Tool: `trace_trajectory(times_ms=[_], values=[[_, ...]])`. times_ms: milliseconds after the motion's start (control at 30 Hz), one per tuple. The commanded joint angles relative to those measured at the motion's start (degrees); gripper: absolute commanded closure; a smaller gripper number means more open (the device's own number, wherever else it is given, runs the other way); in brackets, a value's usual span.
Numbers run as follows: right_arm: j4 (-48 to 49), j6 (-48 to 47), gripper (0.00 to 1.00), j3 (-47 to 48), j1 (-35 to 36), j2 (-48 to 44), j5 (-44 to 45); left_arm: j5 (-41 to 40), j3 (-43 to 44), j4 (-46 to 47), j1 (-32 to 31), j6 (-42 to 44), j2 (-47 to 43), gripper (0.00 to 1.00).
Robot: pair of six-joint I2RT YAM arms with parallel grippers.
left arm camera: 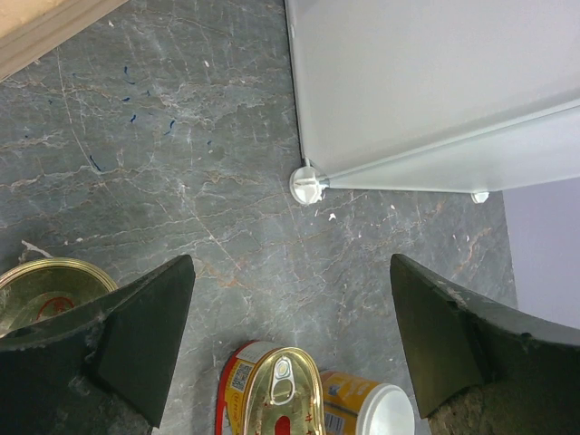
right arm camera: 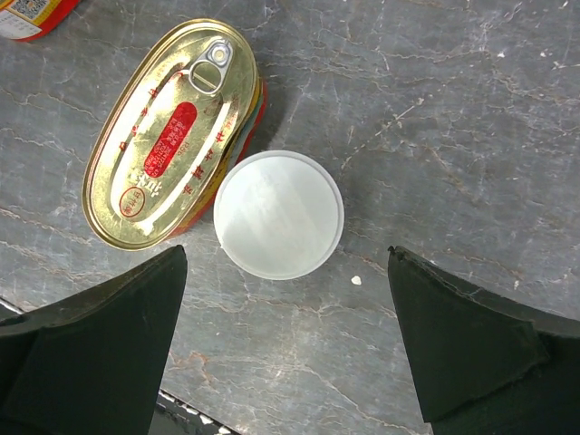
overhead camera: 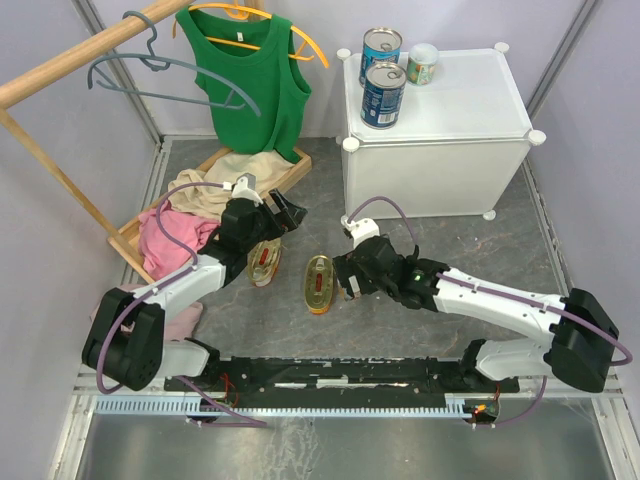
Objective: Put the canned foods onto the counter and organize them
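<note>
Two tall blue-labelled cans [overhead camera: 381,48] [overhead camera: 383,94] and a small green-labelled can [overhead camera: 423,63] stand on the white cabinet top [overhead camera: 470,100]. Two flat oval tins [overhead camera: 265,262] [overhead camera: 320,283] lie on the grey floor. My right gripper [overhead camera: 350,275] [right arm camera: 285,263] is open just above the white-lidded orange can [right arm camera: 278,214], which stands against an oval tin [right arm camera: 172,131]. My left gripper [overhead camera: 285,212] [left arm camera: 290,272] is open and empty above the floor, with one oval tin [left arm camera: 272,394] and the orange can [left arm camera: 372,412] below it and the other tin [left arm camera: 45,285] at its left finger.
A wooden tray [overhead camera: 215,165] of clothes lies at the left, under a wooden rail with a green top [overhead camera: 250,75] on hangers. The cabinet's side wall [left arm camera: 408,82] and corner connector [left arm camera: 306,184] stand ahead of my left gripper. Pale lavender walls enclose the floor.
</note>
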Motion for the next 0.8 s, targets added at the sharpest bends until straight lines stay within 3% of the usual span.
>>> trace_trajectory(times_ms=[0, 767], values=[[3.3, 1.3, 0.00, 0.6, 1.0, 1.9, 2.0, 0.6, 0.7, 2.9, -0.2, -0.8, 0.1, 0.05], [7.3, 2.1, 0.01, -0.7, 1.5, 8.7, 2.7, 0.6, 0.8, 2.9, -0.2, -0.7, 1.6, 0.05]])
